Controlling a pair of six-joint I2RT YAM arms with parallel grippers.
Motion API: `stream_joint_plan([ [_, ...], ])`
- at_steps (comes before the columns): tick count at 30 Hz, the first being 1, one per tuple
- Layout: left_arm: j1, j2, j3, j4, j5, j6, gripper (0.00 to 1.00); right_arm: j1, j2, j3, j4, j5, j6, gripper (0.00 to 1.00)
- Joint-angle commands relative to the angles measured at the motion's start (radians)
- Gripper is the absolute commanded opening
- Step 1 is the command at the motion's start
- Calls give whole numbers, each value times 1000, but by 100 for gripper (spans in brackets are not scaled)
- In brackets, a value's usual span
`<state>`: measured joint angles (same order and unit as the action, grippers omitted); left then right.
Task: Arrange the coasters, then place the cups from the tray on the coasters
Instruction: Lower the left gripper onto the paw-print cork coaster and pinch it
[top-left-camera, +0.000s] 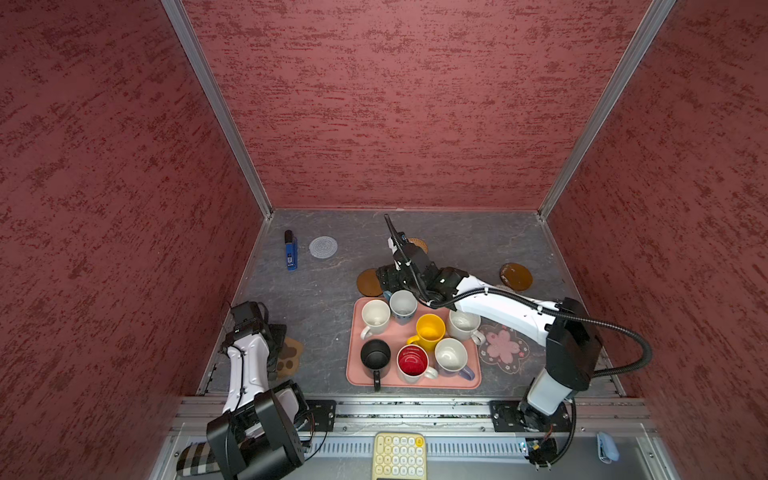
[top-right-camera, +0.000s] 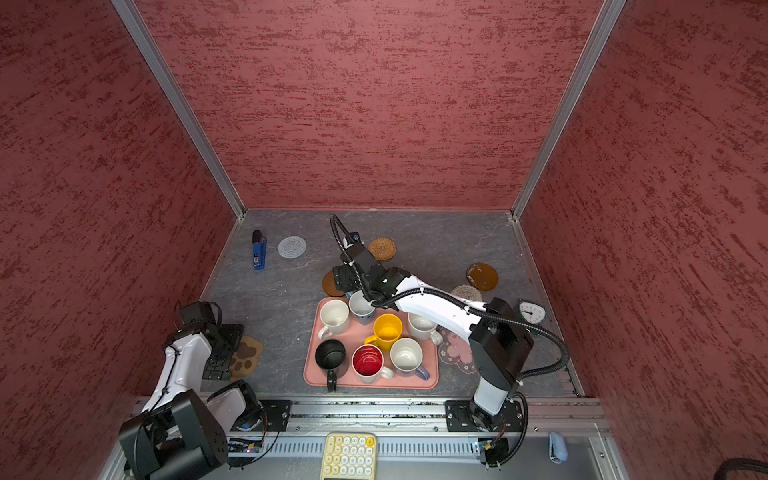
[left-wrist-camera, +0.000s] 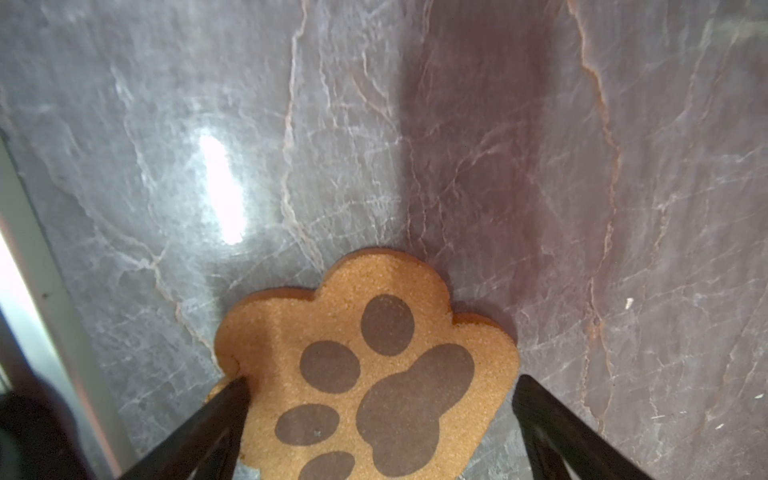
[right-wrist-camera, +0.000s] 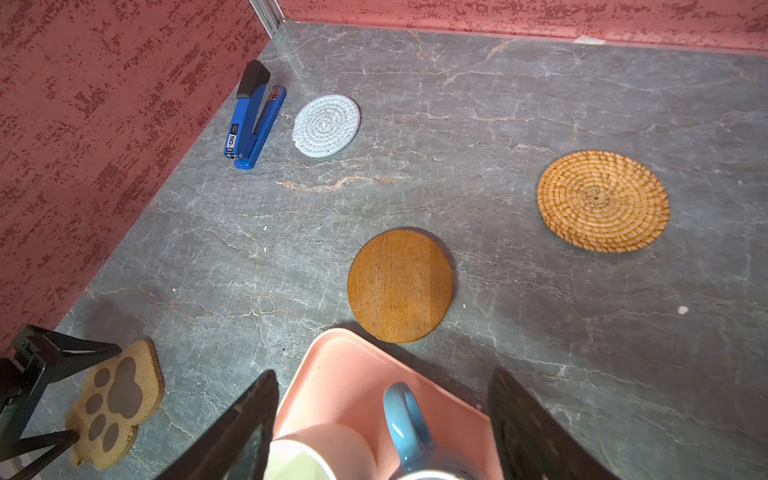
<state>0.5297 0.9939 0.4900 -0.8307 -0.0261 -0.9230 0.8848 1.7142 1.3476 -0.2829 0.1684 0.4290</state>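
Note:
The salmon tray (top-left-camera: 356, 376) holds several cups: two white (top-left-camera: 375, 316) (top-left-camera: 463, 324), blue (top-left-camera: 403, 305), yellow (top-left-camera: 430, 328), black (top-left-camera: 375, 355), red-inside (top-left-camera: 412, 360) and lavender (top-left-camera: 452, 355). My right gripper (right-wrist-camera: 384, 390) hangs open over the tray's far left corner (right-wrist-camera: 332, 374). The blue cup's handle (right-wrist-camera: 405, 415) shows between its fingers, untouched. My left gripper (left-wrist-camera: 382, 390) stands open, its fingers on either side of the tan paw coaster (left-wrist-camera: 374, 365) lying on the table. Other coasters lie around: grey woven (top-left-camera: 323, 247), wicker (top-right-camera: 382, 248), brown discs (top-left-camera: 368, 282) (top-left-camera: 516, 276), beige woven (top-right-camera: 466, 292), pink flower (top-left-camera: 503, 347).
A blue stapler (top-left-camera: 291, 251) lies by the left wall beside the grey coaster. A small clock (top-right-camera: 532, 312) stands near the right wall. At the front rail are a yellow keypad (top-left-camera: 399, 455), a checked cloth (top-left-camera: 193, 459) and a pale blue object (top-left-camera: 606, 446).

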Motion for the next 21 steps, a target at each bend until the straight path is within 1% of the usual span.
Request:
stream_joint_plan([
  [1,13,-6,9,-4,-28,19,100,6,14,36,4,-6,-8,80],
  [5,5,-12,25,-17,-13,13,100,6,7,36,10,-19,-7,80],
  [14,-25,-64,60,-88,-65,-3,100,6,9,48,7,-20,-13,80],
  [21,-28,-42,52,-84,-69,-21,100,6,11,36,10,-26,-12,80],
])
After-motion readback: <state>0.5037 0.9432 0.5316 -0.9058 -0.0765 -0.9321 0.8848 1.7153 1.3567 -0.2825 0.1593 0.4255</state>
